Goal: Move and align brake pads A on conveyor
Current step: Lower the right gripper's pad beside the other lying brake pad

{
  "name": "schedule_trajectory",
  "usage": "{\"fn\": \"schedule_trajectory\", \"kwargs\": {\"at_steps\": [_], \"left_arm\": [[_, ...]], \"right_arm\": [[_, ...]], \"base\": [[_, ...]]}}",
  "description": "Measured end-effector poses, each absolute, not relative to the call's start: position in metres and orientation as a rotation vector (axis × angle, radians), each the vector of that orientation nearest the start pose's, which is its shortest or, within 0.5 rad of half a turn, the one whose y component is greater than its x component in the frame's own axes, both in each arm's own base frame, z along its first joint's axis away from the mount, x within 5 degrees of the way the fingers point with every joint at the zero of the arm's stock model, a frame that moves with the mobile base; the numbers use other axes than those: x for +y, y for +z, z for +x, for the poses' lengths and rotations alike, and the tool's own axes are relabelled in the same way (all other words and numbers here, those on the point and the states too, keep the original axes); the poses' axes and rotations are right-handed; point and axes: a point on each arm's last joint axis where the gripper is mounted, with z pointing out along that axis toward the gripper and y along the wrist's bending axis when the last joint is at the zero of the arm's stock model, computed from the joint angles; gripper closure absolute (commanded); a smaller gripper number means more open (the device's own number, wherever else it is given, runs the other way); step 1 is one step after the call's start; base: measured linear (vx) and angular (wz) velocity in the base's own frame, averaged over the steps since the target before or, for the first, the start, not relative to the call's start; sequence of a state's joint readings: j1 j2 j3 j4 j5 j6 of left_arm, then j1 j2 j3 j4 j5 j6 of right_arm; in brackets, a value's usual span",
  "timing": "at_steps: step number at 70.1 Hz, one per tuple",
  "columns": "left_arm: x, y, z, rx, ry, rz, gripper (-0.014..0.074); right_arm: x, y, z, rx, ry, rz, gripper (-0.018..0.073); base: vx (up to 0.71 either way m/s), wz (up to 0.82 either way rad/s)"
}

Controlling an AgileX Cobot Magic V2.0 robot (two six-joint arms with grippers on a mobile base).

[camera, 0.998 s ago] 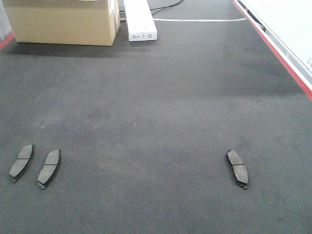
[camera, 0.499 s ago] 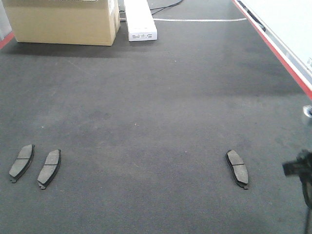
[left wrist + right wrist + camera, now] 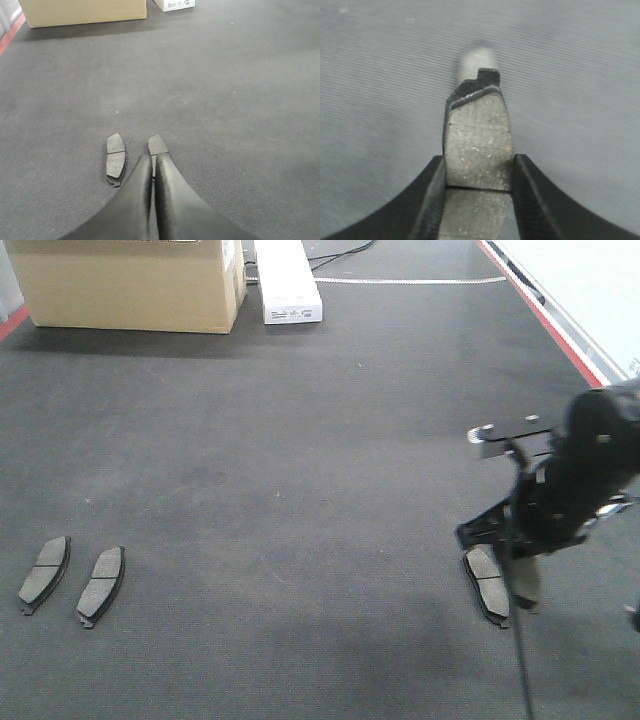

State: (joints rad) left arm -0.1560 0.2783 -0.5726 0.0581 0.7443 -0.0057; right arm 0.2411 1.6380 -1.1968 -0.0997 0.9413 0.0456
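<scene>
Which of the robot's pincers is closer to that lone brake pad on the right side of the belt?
The right pincer: its fingers hold another pad just beside the lone pad. The left pincer hangs shut short of the two pads across the belt.

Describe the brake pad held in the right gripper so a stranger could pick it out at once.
On the dark felt conveyor, look away from the cardboard box to the near right side. There the right gripper holds a brake pad, beside a single pad lying on the belt. The pair of pads at near left lies untouched.
</scene>
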Motion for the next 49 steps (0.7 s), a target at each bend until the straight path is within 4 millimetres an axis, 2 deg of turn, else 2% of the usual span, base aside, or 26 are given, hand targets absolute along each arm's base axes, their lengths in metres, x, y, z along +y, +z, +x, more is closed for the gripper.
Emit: {"fn": "schedule_trajectory", "kwargs": {"at_steps": [19, 33, 49], "left_arm": [[-0.004, 0.319, 0.049, 1.926, -0.041, 0.160, 0.0602], [-0.004, 0.319, 0.049, 1.926, -0.041, 0.160, 0.0602], [-0.004, 0.319, 0.049, 1.926, -0.041, 0.160, 0.0602]], "right_arm": [[0.109, 0.216, 0.341, 2.894, -0.028, -0.438, 0.0564], [0.117, 0.197, 0.354, 2.926, -0.021, -0.389, 0.0564], [0.118, 0.183, 0.358, 2.939, -0.023, -0.389, 0.0564]], "base": [[0.00, 0.00], [0.00, 0.00], [0.00, 0.00]]}}
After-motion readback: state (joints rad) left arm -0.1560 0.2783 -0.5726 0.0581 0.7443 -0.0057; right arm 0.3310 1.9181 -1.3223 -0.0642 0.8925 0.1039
